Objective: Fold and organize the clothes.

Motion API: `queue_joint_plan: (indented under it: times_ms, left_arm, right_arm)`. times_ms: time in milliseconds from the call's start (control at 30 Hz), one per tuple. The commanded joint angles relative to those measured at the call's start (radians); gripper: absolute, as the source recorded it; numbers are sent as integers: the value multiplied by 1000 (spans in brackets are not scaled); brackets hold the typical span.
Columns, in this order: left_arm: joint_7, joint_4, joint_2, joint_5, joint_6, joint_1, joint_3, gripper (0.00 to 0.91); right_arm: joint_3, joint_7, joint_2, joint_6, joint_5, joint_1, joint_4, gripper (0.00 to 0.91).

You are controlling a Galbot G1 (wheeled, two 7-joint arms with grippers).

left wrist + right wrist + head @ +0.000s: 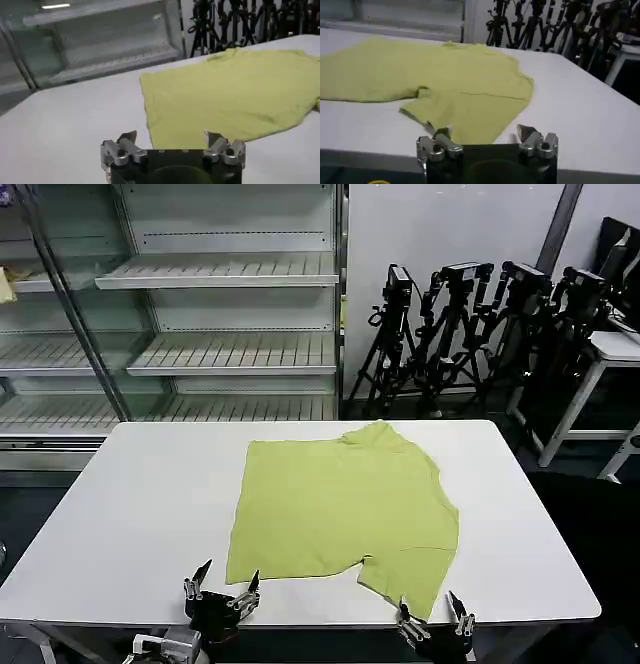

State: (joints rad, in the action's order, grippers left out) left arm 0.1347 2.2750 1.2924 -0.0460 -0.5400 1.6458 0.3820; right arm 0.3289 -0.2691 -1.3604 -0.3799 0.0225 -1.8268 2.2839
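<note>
shirt: the plain lime-green short-sleeved t-shirt of thin soft fabric (340,509) is lying spread out and unfolded on the white rectangular tabletop (130,514), sitting centre to right of centre in the head view frame.
long axis: it is running from the collar at the right of the cloth across to the hem at the left; one sleeve is jutting toward the lower right.
left gripper: the left gripper (222,589) is hovering at the bottom edge of the head frame, left of centre, with its two fingers spread apart and holding nothing.
right gripper: the right gripper (432,621) is sitting at the bottom edge, right of centre, its fingers likewise parted and empty.
direction from claws: the shirt is lying up-frame from both grippers, away from the robot; neither one is touching it.
nearer arm: in the left wrist view the hem corner of the shirt (235,100) is lying just beyond the spread fingers (127,142); in the right wrist view the sleeve edge of the shirt (465,95) is lying just ahead of that gripper's fingers (527,135). both look about equally near, each to its own corner.
judgement: the fold is not yet begun; the near hem and sleeve seem to be the likely grasp points.
background: grey shelving (230,274) and black tripods (470,334) are standing behind the table.
</note>
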Motion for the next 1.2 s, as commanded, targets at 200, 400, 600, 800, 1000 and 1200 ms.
queue_joint_plan:
  times_ms: [200,400,600,800,1000,1200]
  left_arm:
    - [29,-97,-18,-89,-39,-51,1,30]
    - [51,-93,-15,-122,-38,-49,3,30]
    - [52,-42,-14,-155,-36,-38,11,30]
    - [61,54,-16,-162,-25,4,29,30]
    - [72,135,-13,-163,-18,42,54,30]
    - [72,209,-25,-174,-18,65,85,30]
  right_arm:
    - [-21,-11,-6,-27,22,-17,-6,0]
    - [-19,-11,-11,-23,31,-19,1,0]
    - [-18,-10,-17,-13,28,-28,21,0]
    - [-16,-7,-11,-3,10,-65,93,0]
    - [-17,-6,-6,12,-26,-108,184,0]
    - [10,6,2,18,-13,-95,266,0]
